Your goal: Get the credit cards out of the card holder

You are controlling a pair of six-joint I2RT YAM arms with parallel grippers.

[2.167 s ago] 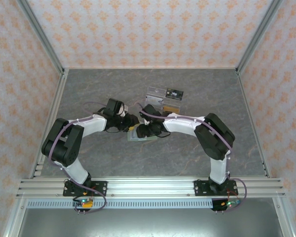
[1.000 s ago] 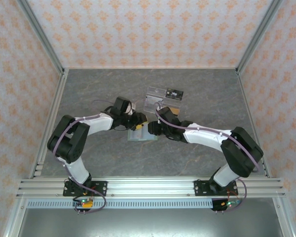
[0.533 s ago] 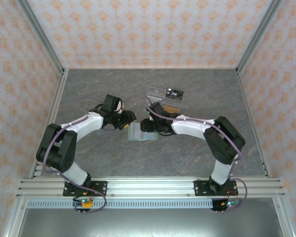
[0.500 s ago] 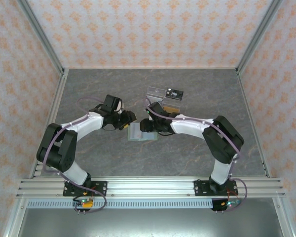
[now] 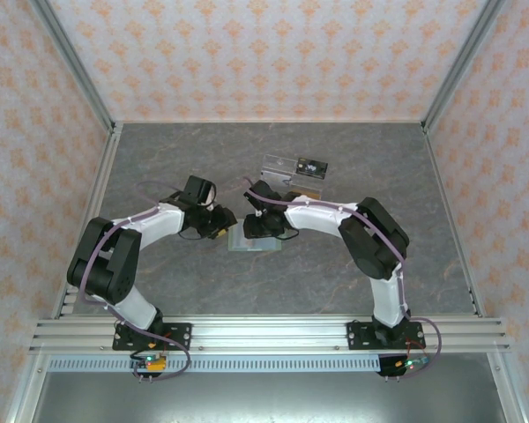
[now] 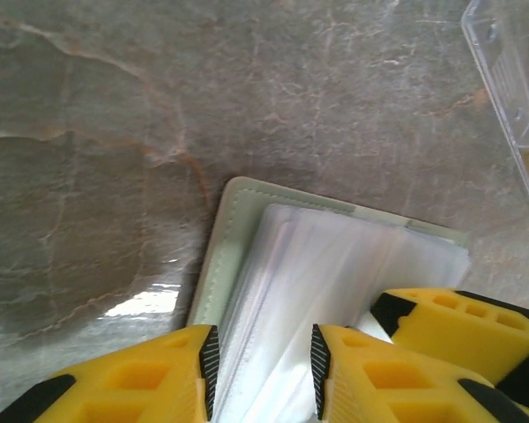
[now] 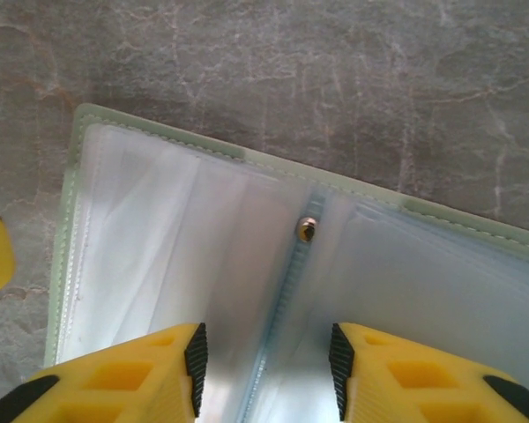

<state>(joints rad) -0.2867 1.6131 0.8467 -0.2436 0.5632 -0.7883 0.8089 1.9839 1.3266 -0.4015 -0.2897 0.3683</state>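
Marbled table (image 5: 159, 167), card holder (image 7: 247, 220) open under left end effector (image 6: 263, 363) and right end effector (image 7: 264, 363), both parted.

Bright, even light from above casts only soft shadows, a white glare patch shines on the marble table (image 6: 115, 176) in the left wrist view, and the close yellow fingers (image 6: 115, 388) blur slightly.

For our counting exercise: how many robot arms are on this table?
2: left arm from the near-left base, right arm from the near-right base, both reaching to the card holder.
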